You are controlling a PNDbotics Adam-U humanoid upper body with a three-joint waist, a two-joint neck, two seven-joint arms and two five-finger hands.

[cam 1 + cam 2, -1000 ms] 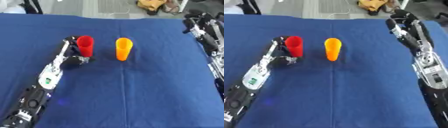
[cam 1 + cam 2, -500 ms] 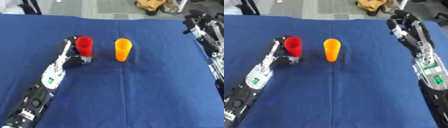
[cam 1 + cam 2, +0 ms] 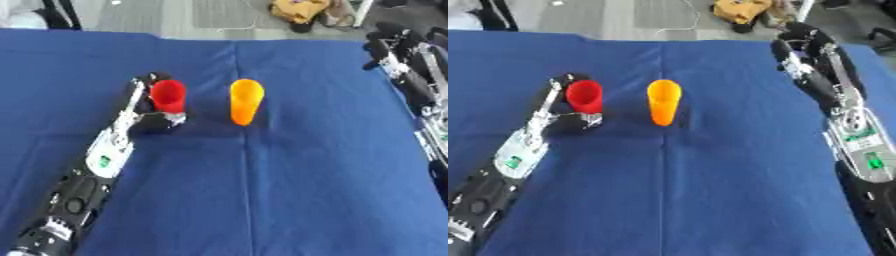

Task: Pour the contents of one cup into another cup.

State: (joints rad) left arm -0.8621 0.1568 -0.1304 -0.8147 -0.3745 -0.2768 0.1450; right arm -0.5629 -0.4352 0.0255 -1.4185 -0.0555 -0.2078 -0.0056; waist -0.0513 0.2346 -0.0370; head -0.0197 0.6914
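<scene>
A red cup (image 3: 168, 95) stands upright on the blue cloth (image 3: 262, 190), left of centre. My left hand (image 3: 147, 107) is at it: the fingers (image 3: 142, 84) curl round its far left side and the thumb (image 3: 173, 119) sits against its base. An orange cup (image 3: 246, 101) stands upright about a hand's width to the right, untouched. My right hand (image 3: 800, 46) hangs above the table's far right edge with its fingers relaxed, well away from both cups. What the cups hold is hidden.
The blue cloth covers the whole table. Beyond the far edge lies grey floor with a yellow-brown bundle (image 3: 302, 11) and dark stand legs (image 3: 61, 15). My right forearm (image 3: 857, 145) runs along the right edge.
The left hand's thumb has drawn in against the red cup's base. Both cups and the right hand stay where they were.
</scene>
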